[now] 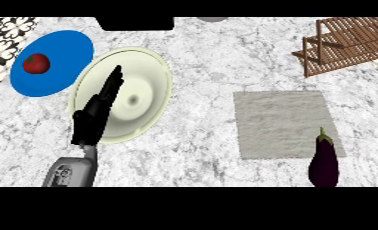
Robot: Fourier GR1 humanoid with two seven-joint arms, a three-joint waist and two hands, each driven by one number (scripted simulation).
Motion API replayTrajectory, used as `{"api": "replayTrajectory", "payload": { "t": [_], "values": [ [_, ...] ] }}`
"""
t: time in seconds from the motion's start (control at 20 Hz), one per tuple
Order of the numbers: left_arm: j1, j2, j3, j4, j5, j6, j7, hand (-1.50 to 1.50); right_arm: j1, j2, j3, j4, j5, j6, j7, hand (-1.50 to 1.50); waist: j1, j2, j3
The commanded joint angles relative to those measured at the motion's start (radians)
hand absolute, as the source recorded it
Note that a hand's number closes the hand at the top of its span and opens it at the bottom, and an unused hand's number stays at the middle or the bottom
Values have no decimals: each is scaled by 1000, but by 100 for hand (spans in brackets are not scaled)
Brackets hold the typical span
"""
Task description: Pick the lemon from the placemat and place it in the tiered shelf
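Looking down at the counter, only 1 hand showed: the left hand, at the lower left of the frame, lay over a pale plate with its fingers straight and pressed close together, holding nothing. The right hand was not in the frame at all. A grey placemat sat at the lower right, and no lemon could be seen on it. The only thing near it was a dark purple eggplant, standing at the mat's lower right corner and partly over its edge. A red tomato rested on a blue plate at the upper left. The wooden tiered shelf stood at the upper right, well apart from the left hand. To do this step well, I think the hand nearest the mat should do the picking, coming down from above and curling around the thing gently. It should then lift high enough to clear the shelf's wooden bars before setting it down inside.
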Motion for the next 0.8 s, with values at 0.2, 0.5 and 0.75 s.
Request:
{"api": "replayTrajectory", "payload": {
  "t": [0.2,0.5,0.75],
  "values": [
    [-18,18,11,-24,0,-11,43,0,-236,-111,-128,59,-38,-64,213,150,19,3,0],
    [-17,-8,6,16,2,-7,-22,0,-403,-240,-154,269,-16,-43,205,150,21,5,0],
    [-29,11,13,-33,16,-35,50,0,-525,-271,-83,356,43,-84,233,150,22,5,0]
  ]
}}
